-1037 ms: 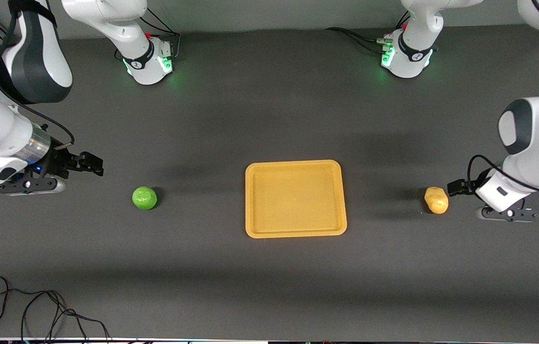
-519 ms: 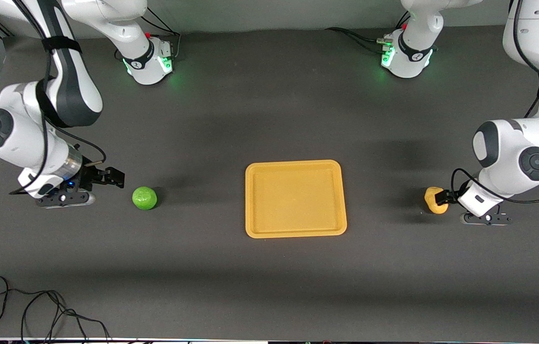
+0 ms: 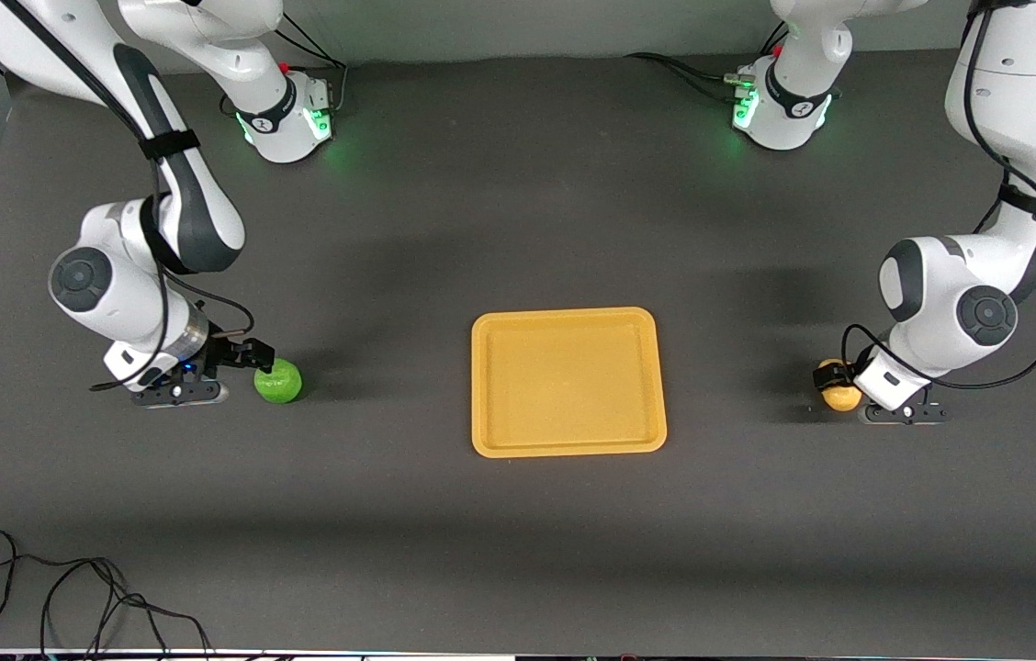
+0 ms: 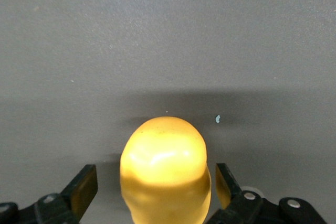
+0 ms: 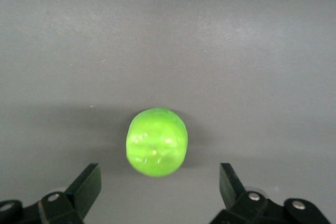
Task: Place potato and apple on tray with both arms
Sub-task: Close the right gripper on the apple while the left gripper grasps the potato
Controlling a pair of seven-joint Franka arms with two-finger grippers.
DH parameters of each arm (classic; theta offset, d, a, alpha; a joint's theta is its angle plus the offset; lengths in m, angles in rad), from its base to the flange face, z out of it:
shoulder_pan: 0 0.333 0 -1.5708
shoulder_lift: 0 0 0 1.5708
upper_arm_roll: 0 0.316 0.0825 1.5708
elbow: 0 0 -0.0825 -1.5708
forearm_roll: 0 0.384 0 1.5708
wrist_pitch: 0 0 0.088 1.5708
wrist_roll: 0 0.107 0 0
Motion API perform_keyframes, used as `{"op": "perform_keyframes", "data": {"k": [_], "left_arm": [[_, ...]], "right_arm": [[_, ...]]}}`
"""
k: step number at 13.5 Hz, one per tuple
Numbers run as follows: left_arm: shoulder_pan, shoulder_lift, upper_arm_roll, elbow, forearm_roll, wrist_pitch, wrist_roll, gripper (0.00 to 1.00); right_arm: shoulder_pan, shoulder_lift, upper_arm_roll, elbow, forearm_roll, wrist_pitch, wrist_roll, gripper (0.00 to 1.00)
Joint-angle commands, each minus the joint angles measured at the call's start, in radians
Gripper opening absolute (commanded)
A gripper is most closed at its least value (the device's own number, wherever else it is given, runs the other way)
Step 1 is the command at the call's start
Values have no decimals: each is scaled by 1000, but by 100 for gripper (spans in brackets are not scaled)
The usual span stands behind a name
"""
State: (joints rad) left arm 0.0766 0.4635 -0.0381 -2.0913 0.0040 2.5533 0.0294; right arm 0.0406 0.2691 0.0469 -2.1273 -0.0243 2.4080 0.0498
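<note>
A small, lumpy, glossy yellow-tan potato [image 3: 839,395] lies on the dark grey table [image 3: 518,229] at the right-hand side of the front view, a little below mid-height, well apart from the tray. The left arm's black two-finger gripper [image 3: 832,375] is down at the potato. In the left wrist view the potato [image 4: 165,174] fills the lower centre of the frame, sitting between the two spread fingers [image 4: 83,187], with a sliver of table showing on each side; the fingers are released and not pressing on it.

A small, round, bright-green glossy apple [image 3: 278,381] lies at the left-hand side of the front view, at about the same height as the potato and also well apart from the tray. The right arm's black two-finger gripper [image 3: 253,354] is still well above the apple. In the right wrist view the apple [image 5: 157,141] sits in the lower centre, just ahead of the wide-spread fingers [image 5: 86,188], which do not touch it.

A flat, rectangular yellow-orange plastic tray with rounded corners and a low rim [image 3: 568,447] lies at the centre of the front view, between the two pieces.

A loose black cable [image 3: 68,597] curls at the lower left corner of the front view.
</note>
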Motion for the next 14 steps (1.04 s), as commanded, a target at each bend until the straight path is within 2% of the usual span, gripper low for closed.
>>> {"op": "perform_keyframes", "data": {"k": [1, 2, 5, 7, 10, 12, 14], "left_arm": [[-12, 3, 3, -15, -33, 21, -14, 92], [-14, 3, 1, -13, -33, 21, -14, 78], [-26, 1, 1, -6, -35, 4, -48, 26], [-27, 1, -3, -4, -35, -1, -69, 2], [-27, -22, -11, 23, -35, -49, -68, 0], [-26, -51, -13, 98, -30, -192, -54, 0], [-27, -78, -19, 213, -27, -380, -51, 0]], "right_arm": [[10, 70, -9, -8, -32, 80, 19, 100], [15, 81, -9, -11, -34, 91, 21, 100], [31, 105, -10, -9, -33, 97, 38, 100], [32, 122, -10, -11, -36, 126, 25, 100], [31, 133, -19, -9, -36, 126, 28, 100], [31, 157, -19, -6, -36, 131, 36, 100], [31, 159, -19, -6, -36, 129, 36, 98]]}}
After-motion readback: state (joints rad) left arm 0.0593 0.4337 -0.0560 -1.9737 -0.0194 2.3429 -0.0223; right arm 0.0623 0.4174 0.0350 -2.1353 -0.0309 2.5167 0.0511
